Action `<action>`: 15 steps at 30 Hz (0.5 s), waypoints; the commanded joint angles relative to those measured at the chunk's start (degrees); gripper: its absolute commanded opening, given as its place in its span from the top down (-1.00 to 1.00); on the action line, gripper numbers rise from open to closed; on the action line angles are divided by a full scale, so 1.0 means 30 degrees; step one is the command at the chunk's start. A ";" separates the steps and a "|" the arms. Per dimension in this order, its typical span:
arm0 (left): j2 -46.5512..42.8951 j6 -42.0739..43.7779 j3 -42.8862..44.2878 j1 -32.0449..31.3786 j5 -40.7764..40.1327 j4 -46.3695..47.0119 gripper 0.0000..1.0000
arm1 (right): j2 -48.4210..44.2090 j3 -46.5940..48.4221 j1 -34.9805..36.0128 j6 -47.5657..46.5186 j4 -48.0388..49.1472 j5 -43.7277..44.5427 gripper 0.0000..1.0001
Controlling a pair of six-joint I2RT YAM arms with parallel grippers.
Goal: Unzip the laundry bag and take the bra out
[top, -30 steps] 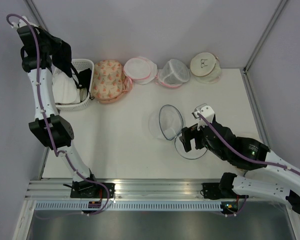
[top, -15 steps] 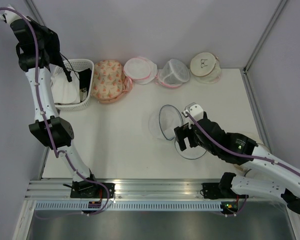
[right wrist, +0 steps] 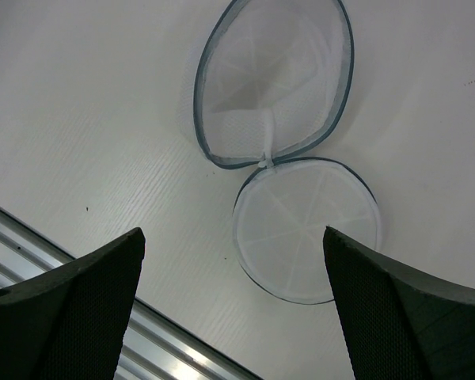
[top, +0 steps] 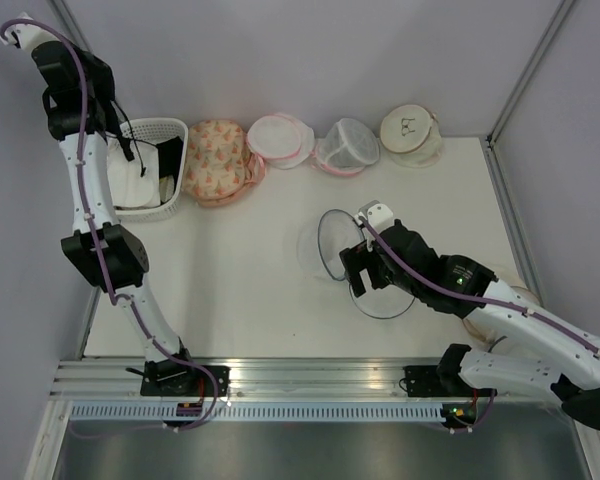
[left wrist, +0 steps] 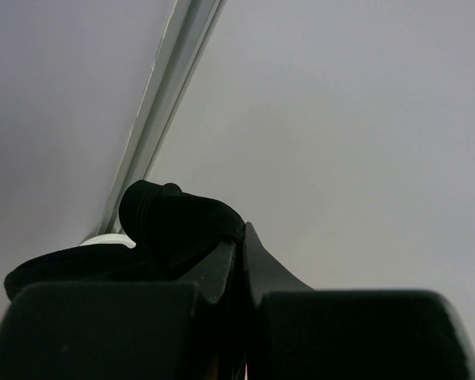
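White table [top: 240, 270], several laundry bags [top: 342, 245], one bra [left wrist: 174, 222]

Laundry bag [right wrist: 273, 87] lies unzipped, lid flat beside it; black bra [left wrist: 174, 226] pinched aloft.

- White slotted basket [top: 152, 130] at the counter's [top: 230, 290] far-left corner, white cloth [top: 130, 180] inside
- Floral pink bag [top: 216, 160] just beside it
- Two pink-trimmed mesh bags [top: 280, 140], [top: 346, 147]
- Beige round bag [top: 410, 133], far right
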 commanded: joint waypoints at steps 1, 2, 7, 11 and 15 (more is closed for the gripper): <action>0.0137 0.0504 -0.0184 -0.0287 -0.0332 0.0692 0.95 | -0.0100 0.0147 -0.0106 -0.0045 0.0757 -0.0442 -0.96; 0.0049 0.0417 -0.0563 -0.0317 -0.0478 0.0547 0.95 | -0.0187 0.0059 -0.0135 -0.0015 0.0815 -0.0500 -0.96; -0.0801 0.0562 -0.1591 -0.0492 -0.0597 0.0662 0.95 | -0.0510 -0.0381 -0.0165 0.0044 0.1079 -0.0764 -0.96; -0.1153 0.1209 -0.2265 -0.1223 -0.0686 0.0838 0.95 | -0.0861 -0.0469 -0.0165 -0.0015 0.1080 -0.0765 -0.96; -0.0950 0.2287 -0.2499 -0.2570 -0.1387 0.0925 0.95 | -0.1533 -0.0762 -0.0194 0.0044 0.0875 -0.0590 -0.96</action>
